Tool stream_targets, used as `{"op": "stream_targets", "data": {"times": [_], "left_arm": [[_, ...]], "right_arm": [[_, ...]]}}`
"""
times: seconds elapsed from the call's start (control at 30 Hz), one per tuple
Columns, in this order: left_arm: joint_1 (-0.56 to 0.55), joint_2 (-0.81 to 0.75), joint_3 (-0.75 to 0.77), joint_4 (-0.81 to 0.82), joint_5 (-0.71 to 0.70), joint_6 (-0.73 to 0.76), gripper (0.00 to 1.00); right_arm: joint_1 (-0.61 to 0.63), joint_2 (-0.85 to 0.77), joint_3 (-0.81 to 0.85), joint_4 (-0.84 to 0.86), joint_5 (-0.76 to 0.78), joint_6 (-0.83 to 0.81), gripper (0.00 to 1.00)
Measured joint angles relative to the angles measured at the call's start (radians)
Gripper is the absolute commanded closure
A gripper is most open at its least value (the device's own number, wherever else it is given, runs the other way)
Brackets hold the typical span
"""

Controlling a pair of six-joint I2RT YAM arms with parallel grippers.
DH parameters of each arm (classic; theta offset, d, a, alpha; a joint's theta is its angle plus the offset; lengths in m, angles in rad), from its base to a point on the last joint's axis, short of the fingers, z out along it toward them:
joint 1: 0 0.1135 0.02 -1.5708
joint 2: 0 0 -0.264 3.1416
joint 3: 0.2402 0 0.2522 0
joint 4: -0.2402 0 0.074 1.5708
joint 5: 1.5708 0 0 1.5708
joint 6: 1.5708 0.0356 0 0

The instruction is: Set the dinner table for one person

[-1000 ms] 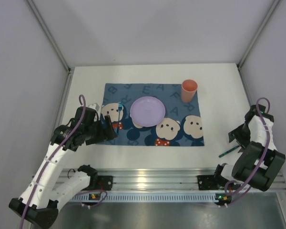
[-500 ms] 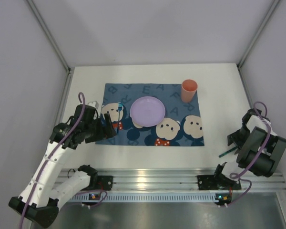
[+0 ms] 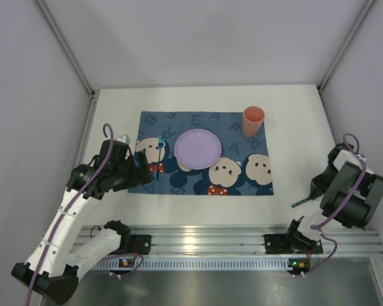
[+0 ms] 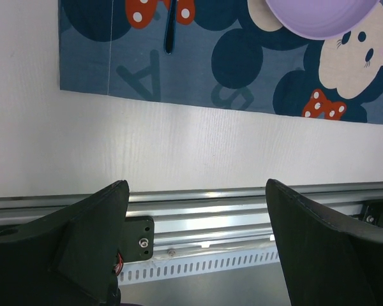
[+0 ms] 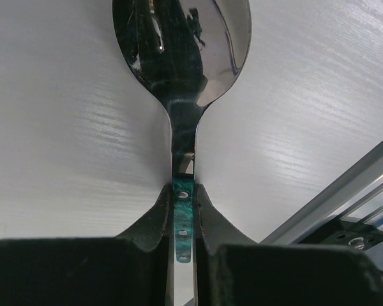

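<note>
The dinner table [image 3: 293, 134] is a white matte top. On it lies a blue cartoon placemat [image 3: 179, 183] with a purple plate [image 3: 197, 148], an orange cup [image 3: 253, 120] and a blue-handled fork [image 3: 159, 156]. At the near right a spoon [image 5: 182, 44] with a teal handle lies on the table, its handle end [image 3: 302, 204] showing from above. My right gripper [image 5: 183, 197] is shut on that handle. My left gripper [image 4: 198, 191] hangs open with nothing in it, over the bare table [image 4: 179, 146] beside the placemat's near left corner [image 4: 198, 70].
An aluminium rail [image 3: 198, 239] runs along the table's near edge, close behind both grippers. Grey walls and frame posts enclose the table at left, right and back. In the left wrist view the plate's rim [image 4: 319, 16] and the fork handle [image 4: 170, 29] show at the top.
My right gripper has come down onto the spoon and shut on its teal handle. The left arm has barely moved, still open.
</note>
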Motion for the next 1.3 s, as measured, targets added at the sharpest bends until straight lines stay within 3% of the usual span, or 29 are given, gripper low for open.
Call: {"op": "stream_targets", "data": {"times": [0.27,0.37,0.5,0.63,0.73,0.87,1.3], "left_arm": [[0.0,0.0,-0.001,0.001,-0.011,-0.014,0.07],[0.0,0.0,-0.009,0.005,-0.011,-0.02,0.07],[0.0,0.016,-0.029,0.01,-0.007,-0.028,0.07],[0.0,0.042,-0.032,0.024,-0.006,-0.034,0.07],[0.0,0.044,-0.032,0.031,-0.006,-0.04,0.07],[0.0,0.024,-0.033,0.032,-0.008,-0.056,0.07],[0.0,-0.092,-0.013,-0.047,-0.09,-0.084,0.07]], "right_arm": [[0.012,-0.069,0.009,0.008,0.007,-0.003,1.0],[0.077,-0.162,0.101,-0.057,0.037,0.016,1.0],[0.341,-0.193,0.43,-0.128,0.115,0.064,1.0],[0.739,-0.09,0.877,-0.171,0.23,0.101,1.0],[0.985,-0.011,1.053,-0.164,0.272,0.101,1.0],[1.122,0.065,1.038,-0.172,0.244,0.091,1.0],[1.137,0.38,0.854,-0.179,0.172,0.013,1.0]]}}
